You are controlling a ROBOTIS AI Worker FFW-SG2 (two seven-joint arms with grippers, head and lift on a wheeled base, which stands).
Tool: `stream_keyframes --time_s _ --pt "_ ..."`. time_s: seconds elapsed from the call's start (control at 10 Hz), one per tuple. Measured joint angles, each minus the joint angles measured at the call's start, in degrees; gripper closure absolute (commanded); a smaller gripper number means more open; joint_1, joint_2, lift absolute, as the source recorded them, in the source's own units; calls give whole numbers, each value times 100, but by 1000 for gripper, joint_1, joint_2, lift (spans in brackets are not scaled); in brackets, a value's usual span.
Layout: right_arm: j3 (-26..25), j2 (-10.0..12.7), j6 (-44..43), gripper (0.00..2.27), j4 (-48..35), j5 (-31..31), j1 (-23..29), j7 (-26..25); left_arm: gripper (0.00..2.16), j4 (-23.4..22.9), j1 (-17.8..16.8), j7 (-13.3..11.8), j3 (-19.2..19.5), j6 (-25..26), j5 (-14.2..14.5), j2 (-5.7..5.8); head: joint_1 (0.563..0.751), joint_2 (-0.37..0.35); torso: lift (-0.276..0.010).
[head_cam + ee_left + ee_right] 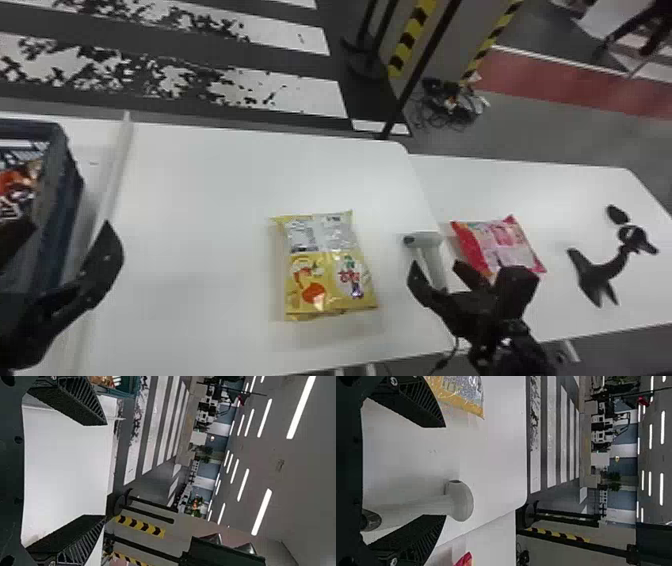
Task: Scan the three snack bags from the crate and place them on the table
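Observation:
A yellow and silver snack bag (327, 270) lies flat on the white table (200, 200). The pink-red snack bag (500, 242) rests on the adjoining table to the right. Between them is the pale scanner (422, 240), its handle reaching down toward my right gripper (436, 267). In the right wrist view the scanner (462, 502) shows between and beyond the spread fingers of my right gripper (445, 471). My left gripper (66, 225) is open beside the crate (67, 165); in the left wrist view, nothing is between the fingers of my left gripper (105, 470).
Colourful packages (17, 185) are inside the crate at the far left. A raised pale strip (117, 160) runs along the table beside it. Black objects (600, 270) lie at the right on the adjoining table (575, 190). Striped posts stand behind the tables.

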Motion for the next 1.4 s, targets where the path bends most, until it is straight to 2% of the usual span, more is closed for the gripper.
stream_keyframes --time_s 0.3,0.6,0.9,1.0,1.1,1.2,1.4 --pt "-118 -179 96 66 810 100 -575 435 33 -62 110 35 91 -1 71 -14 695 -350 -62" --pt "-125 -317 69 66 1571 329 -1124 472 33 -70 205 16 114 -50 72 -16 695 -350 -62" --pt "-38 -574 63 80 2506 499 -1750 471 33 -90 298 -10 114 -66 50 -15 695 -350 -62" --pt "-2 -653 52 522 2754 536 -1922 469 33 -91 310 -5 113 -70 34 -19 695 -350 -62" --pt "12 -724 68 1636 2949 571 -2052 475 33 -91 313 -2 103 -70 10 -27 695 -350 -62" --pt "15 -771 88 2115 3068 582 -2122 484 33 -91 311 0 89 -71 -19 -33 695 -350 -62" --pt "27 -787 74 2128 3078 562 -2098 522 33 -78 278 30 18 -66 -94 -41 695 -350 -62"
